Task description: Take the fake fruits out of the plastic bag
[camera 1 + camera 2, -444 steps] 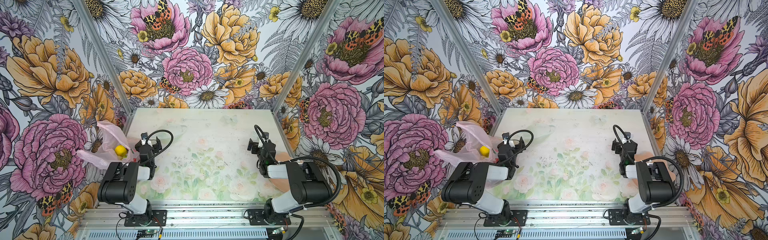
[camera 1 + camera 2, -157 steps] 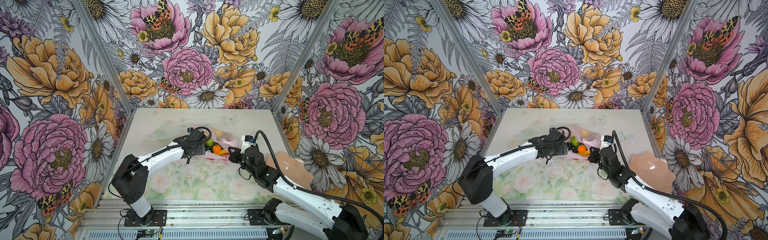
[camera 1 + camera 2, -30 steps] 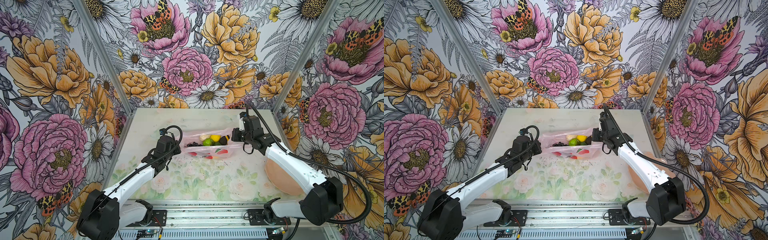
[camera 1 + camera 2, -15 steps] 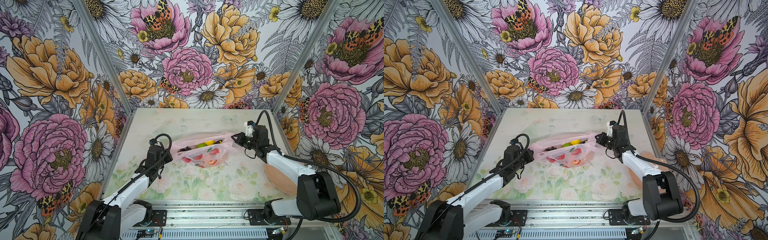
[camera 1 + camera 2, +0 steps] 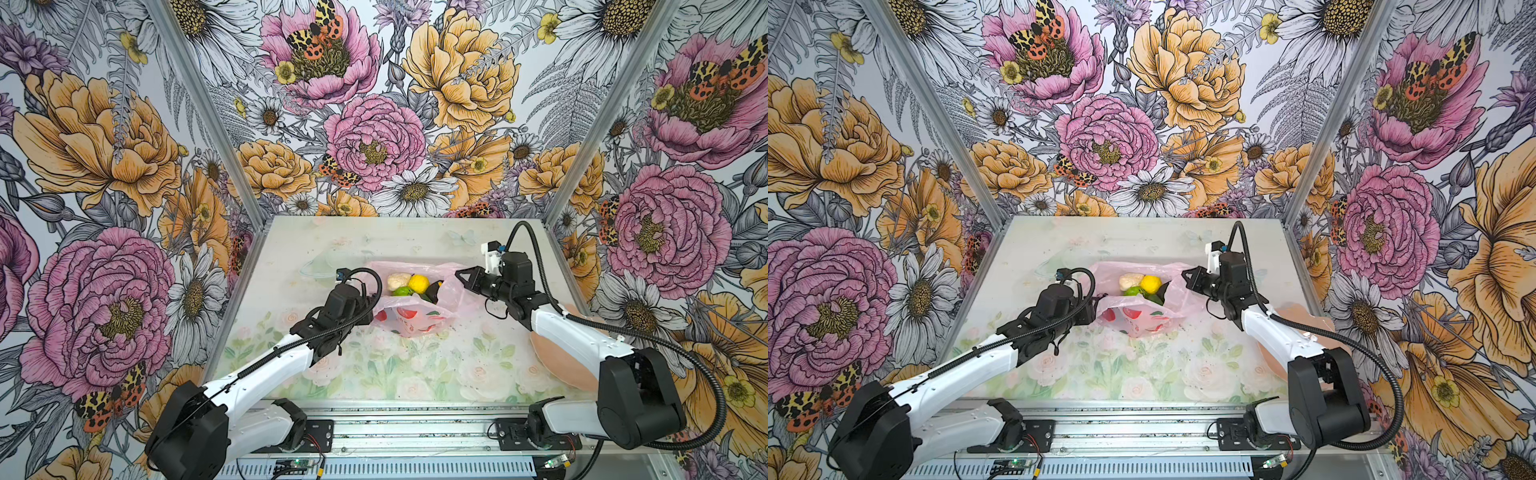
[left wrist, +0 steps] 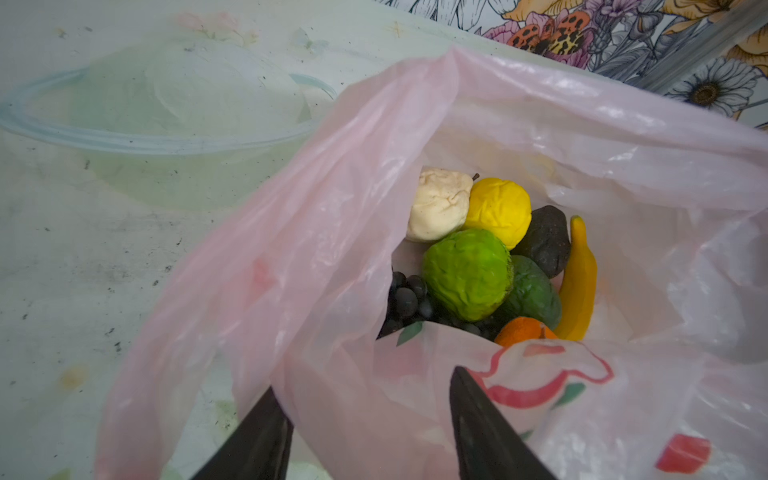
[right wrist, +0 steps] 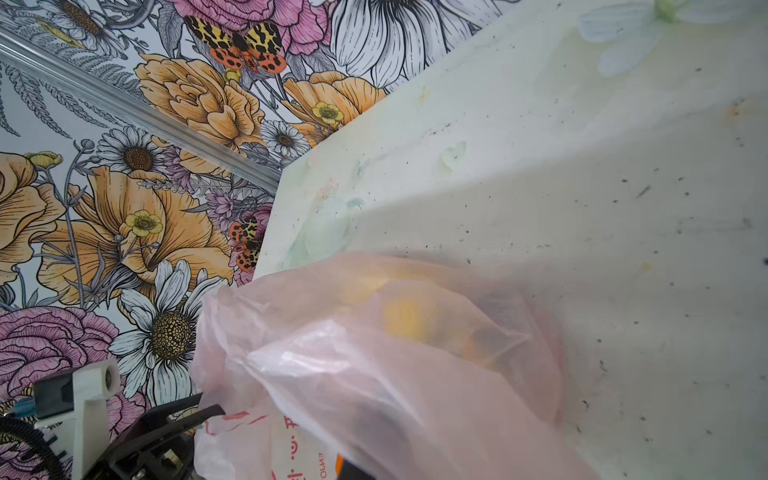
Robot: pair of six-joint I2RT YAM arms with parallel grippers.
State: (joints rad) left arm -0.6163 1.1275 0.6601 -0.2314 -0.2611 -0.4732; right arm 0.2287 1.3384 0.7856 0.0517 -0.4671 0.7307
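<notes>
The pink plastic bag [image 5: 415, 324] [image 5: 1138, 318] lies mid-table with its mouth gaping upward. Inside it lie the fake fruits: a yellow lemon [image 6: 496, 212] [image 5: 418, 283], a bumpy green lime [image 6: 467, 274], a beige lump [image 6: 438, 205], a dark green avocado [image 6: 532, 293], a banana [image 6: 579, 278], an orange [image 6: 521, 330] and dark grapes [image 6: 405, 297]. My left gripper [image 6: 362, 378] [image 5: 372, 313] is open at the bag's left rim, with loose pink film between its fingers. My right gripper [image 5: 459, 275] [image 5: 1185, 274] is shut on the bag's right rim. Bag film [image 7: 374, 353] hides its jaws in the right wrist view.
A flat printed design on the table top shows just behind and left of the bag. A peach-coloured dish [image 5: 557, 357] [image 5: 1300, 316] lies at the right edge under my right arm. Flowered walls close in the table on three sides.
My left gripper has opened and let go of the bag's left rim. The bag, stretched between both grippers before, has sagged onto the table with its mouth open. The left arm has moved right, close to the bag.
</notes>
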